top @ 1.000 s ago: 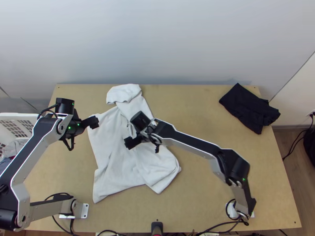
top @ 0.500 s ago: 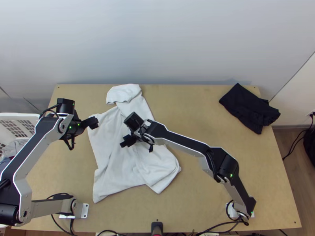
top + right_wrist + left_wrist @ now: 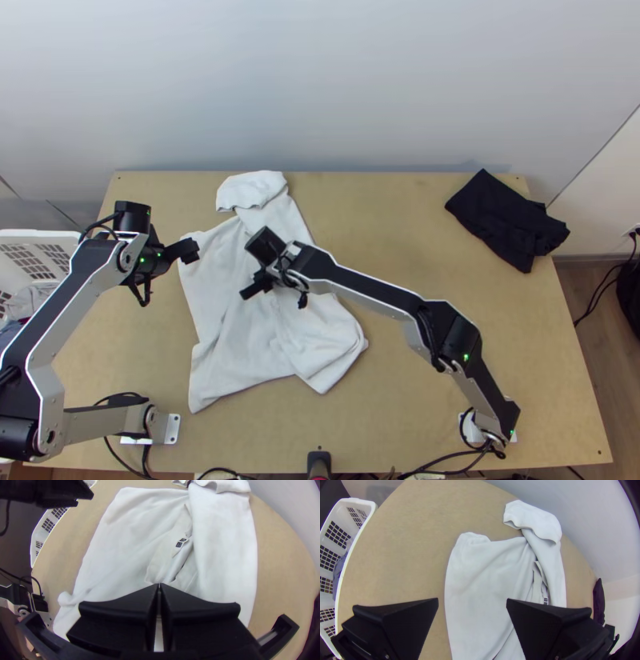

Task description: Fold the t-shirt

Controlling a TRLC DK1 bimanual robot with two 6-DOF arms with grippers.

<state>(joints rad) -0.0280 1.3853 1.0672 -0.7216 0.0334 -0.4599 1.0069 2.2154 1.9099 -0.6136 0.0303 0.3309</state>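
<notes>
The white t-shirt (image 3: 240,344) lies partly folded over mid-table, where the right gripper (image 3: 159,586), fingertips together, any grip on cloth impossible to tell, has drifted leftward, probably to tidy the layers, its arm (image 3: 376,286) obstructing them; beyond, the left gripper (image 3: 472,601) gapes empty, and folded black cloth (image 3: 508,220) lies far right.

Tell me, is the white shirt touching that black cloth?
Apart. The top view shows a wide stretch of bare wooden table between the white shirt and the black cloth.
</notes>
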